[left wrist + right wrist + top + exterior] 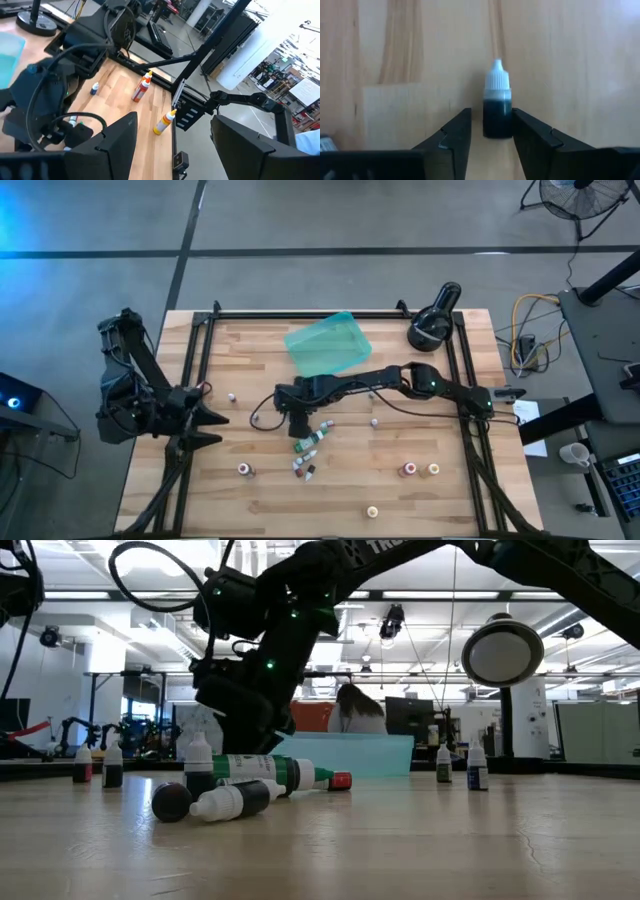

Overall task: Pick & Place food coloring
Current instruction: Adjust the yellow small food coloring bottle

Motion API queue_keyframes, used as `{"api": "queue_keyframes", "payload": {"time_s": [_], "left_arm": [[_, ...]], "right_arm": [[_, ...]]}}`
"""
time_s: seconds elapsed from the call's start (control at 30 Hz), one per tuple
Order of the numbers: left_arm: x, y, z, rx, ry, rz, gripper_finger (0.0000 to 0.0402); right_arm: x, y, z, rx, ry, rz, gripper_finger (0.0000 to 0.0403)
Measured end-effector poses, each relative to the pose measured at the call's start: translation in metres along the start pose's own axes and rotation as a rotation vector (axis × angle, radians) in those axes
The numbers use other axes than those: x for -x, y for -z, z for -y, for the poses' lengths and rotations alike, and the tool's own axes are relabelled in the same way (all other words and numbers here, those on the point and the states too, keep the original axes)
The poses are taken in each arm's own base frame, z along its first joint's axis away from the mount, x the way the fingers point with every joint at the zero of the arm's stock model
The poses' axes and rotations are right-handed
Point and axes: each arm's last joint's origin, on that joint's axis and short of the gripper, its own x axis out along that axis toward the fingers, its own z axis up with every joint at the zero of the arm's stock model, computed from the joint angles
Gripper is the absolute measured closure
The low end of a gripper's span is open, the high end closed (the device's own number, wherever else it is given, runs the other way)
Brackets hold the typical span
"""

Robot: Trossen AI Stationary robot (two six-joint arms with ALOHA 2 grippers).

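A small dark food coloring bottle with a white cap lies on its side on the wooden table. My right gripper reaches to the table's middle and slants down over the bottle. It is open, with one finger on each side of the bottle's body. More bottles lie in a heap just nearer the front edge, seen in the low view as lying bottles. My left gripper hangs open above the table's left side with nothing in it. My right gripper has one finger close against the side of the bottle's dark body; whether it touches I cannot tell. The other finger stands a small gap away. The bottle lies on its side on the table.
A translucent teal tray lies at the far middle, and a black round lamp-like device at the far right. Single bottles are scattered about. A black frame borders the table.
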Motion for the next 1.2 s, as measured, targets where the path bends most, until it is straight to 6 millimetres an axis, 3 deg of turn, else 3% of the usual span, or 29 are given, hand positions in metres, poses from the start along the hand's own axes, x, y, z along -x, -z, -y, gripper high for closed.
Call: {"api": "queue_keyframes", "payload": {"time_s": [0.27,0.4,0.57,0.87,1.03,1.2], "left_arm": [[-0.003,0.007,-0.001,0.021,-0.007,-0.002,0.0177],[-0.004,0.007,-0.001,0.021,-0.004,0.002,0.0177],[-0.004,0.007,0.0,0.012,-0.009,0.011,0.0177],[-0.006,0.01,0.001,0.006,-0.014,0.006,0.0177],[-0.006,0.011,0.001,0.002,-0.017,0.004,0.0177],[-0.006,0.011,0.001,0.002,-0.017,0.004,0.0177]], "right_arm": [[0.022,-0.024,0.001,0.056,0.014,0.112,0.0277],[0.016,-0.02,0.003,0.064,0.012,0.103,0.0277],[-0.007,-0.01,0.002,0.083,0.021,0.054,0.0277],[-0.011,-0.01,0.002,0.101,0.018,0.054,0.0277],[-0.002,-0.012,0.005,0.052,0.02,0.035,0.0277],[0.02,-0.02,0.014,0.008,0.034,-0.005,0.0277]]}}
